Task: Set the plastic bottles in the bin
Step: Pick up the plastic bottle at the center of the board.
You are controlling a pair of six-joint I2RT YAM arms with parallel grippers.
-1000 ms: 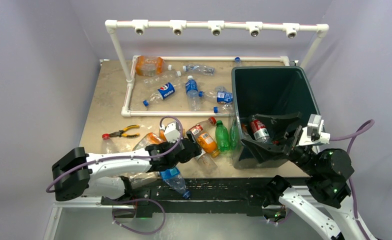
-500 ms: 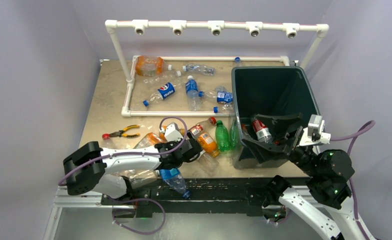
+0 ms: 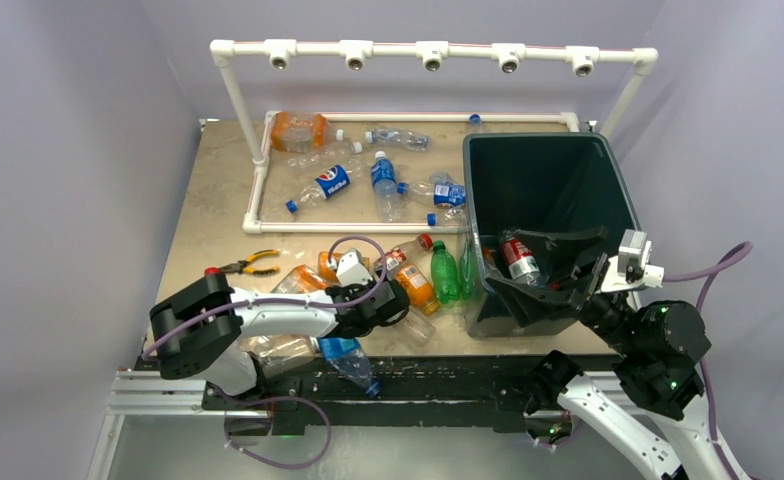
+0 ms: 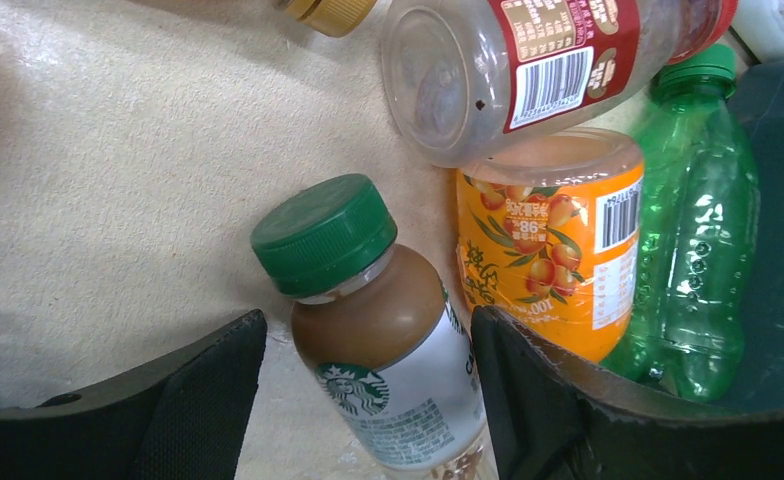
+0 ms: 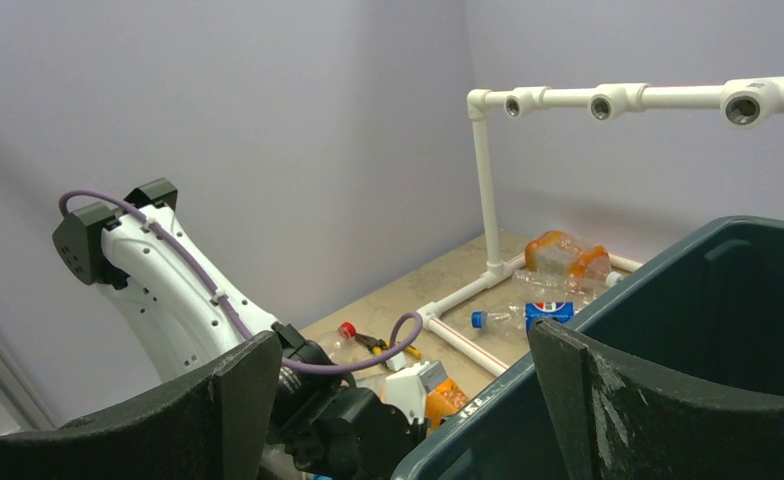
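Note:
My left gripper (image 3: 405, 304) is open and low over the table, its jaws either side of a brown coffee bottle (image 4: 386, 335) with a green cap and white label, lying flat. The left finger stands apart from the bottle; the right finger (image 4: 558, 400) is close against it. An orange bottle (image 4: 548, 240), a green bottle (image 4: 698, 240) and a clear red-labelled bottle (image 4: 528, 60) lie just beyond. My right gripper (image 3: 546, 272) is open and empty above the near-left corner of the dark green bin (image 3: 608, 165). A red-labelled bottle (image 3: 517, 258) lies in the bin below it.
Several more bottles lie inside the white pipe frame (image 3: 256, 190) at the back, among them a Pepsi bottle (image 3: 330, 182). Yellow-handled pliers (image 3: 250, 264) lie at the left. A blue-labelled bottle (image 3: 348, 360) hangs over the near table edge. The bin's rim (image 5: 588, 320) crosses the lower right of the right wrist view.
My left arm has lowered its open gripper among the bottles beside the bin. The right gripper has stayed open over the bin.

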